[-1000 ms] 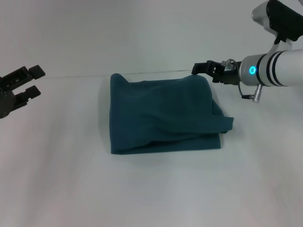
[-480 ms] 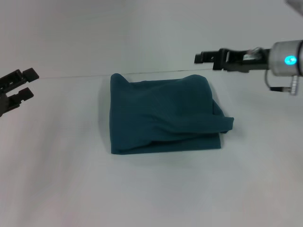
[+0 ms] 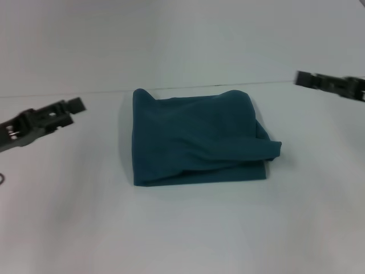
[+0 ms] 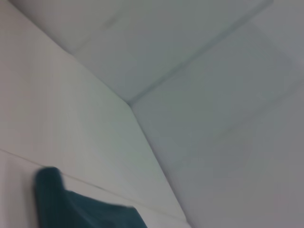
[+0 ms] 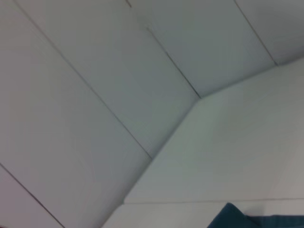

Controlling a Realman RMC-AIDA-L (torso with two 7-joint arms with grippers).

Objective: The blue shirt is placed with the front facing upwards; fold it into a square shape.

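Evidently the blue shirt (image 3: 197,138) is left folded into a rough square, so the left gripper (image 3: 68,107) and right gripper (image 3: 305,79) are held well clear on either side, holding nothing; the left one's fingers are parted, but whether the right one's are cannot be told.

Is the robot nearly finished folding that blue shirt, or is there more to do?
It looks about finished. The blue shirt lies on the white table as a compact, roughly square bundle, plain side up, though one flap pokes out at the robot's right. Nothing is in hand: the left pincer and right pincer both sit apart from the cloth. Perhaps only tidying remains.
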